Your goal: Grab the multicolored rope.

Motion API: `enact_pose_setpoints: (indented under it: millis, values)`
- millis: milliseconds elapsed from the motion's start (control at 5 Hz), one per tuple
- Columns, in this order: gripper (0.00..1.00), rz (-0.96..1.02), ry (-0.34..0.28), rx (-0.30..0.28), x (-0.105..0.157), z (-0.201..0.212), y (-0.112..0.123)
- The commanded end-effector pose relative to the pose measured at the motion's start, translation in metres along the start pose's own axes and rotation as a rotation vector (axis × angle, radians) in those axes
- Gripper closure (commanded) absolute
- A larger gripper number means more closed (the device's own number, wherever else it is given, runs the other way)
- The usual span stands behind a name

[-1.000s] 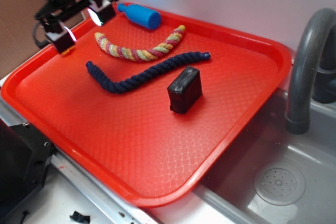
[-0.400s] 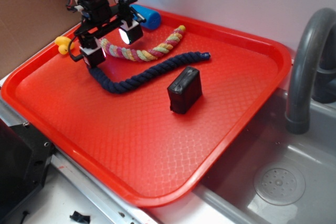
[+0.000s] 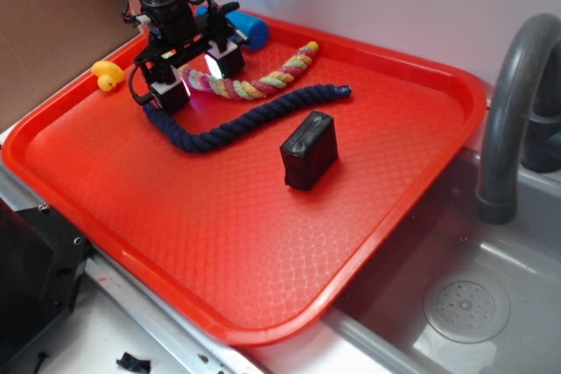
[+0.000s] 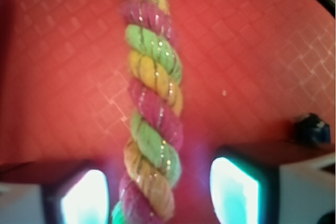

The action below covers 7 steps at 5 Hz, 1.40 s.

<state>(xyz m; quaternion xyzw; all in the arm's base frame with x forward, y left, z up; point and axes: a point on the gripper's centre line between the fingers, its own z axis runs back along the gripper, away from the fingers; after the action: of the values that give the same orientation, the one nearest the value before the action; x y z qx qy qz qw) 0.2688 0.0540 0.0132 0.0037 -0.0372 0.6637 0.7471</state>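
Note:
The multicolored rope [image 3: 263, 76], twisted in yellow, pink and green strands, lies curved across the far part of the red tray [image 3: 219, 225]. In the wrist view the rope [image 4: 152, 103] runs straight up the frame between my fingers. My gripper [image 3: 195, 76] is open and low over the rope's left part, one finger on each side. The fingers [image 4: 239, 192] stand apart from the rope with tray showing in the gaps. The rope's left end is hidden behind the gripper in the exterior view.
A dark navy rope [image 3: 245, 120] lies just in front of the multicolored one. A black block [image 3: 308, 150] stands mid-tray. A blue bottle [image 3: 245, 28] lies at the tray's far edge, a yellow duck [image 3: 107, 74] at its left rim. A sink [image 3: 456, 304] with a grey faucet [image 3: 513, 111] is at right.
My gripper has moved from the tray's far left corner rightward and down onto the multicolored rope, which now sits between the open fingers. The yellow duck has come into view.

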Motion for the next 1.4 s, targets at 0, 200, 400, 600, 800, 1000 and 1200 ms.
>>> enact_pose_setpoints:
  millis: [0,200,400,600,800,1000,1200]
  values:
    - [1.00,0.007,-0.007,-0.012,-0.003,-0.002,0.008]
    - [1.00,-0.058,-0.014,-0.017,-0.007,0.009,0.007]
    - [1.00,-0.275,-0.013,-0.078,-0.016,0.055,0.004]
    - [1.00,-0.520,0.030,-0.128,-0.025,0.105,0.009]
    - [1.00,-0.767,0.079,-0.129,-0.045,0.153,0.024]
    - [1.00,-0.986,0.029,-0.170,-0.057,0.192,0.042]
    - [1.00,-1.033,0.019,-0.216,-0.059,0.218,0.054]
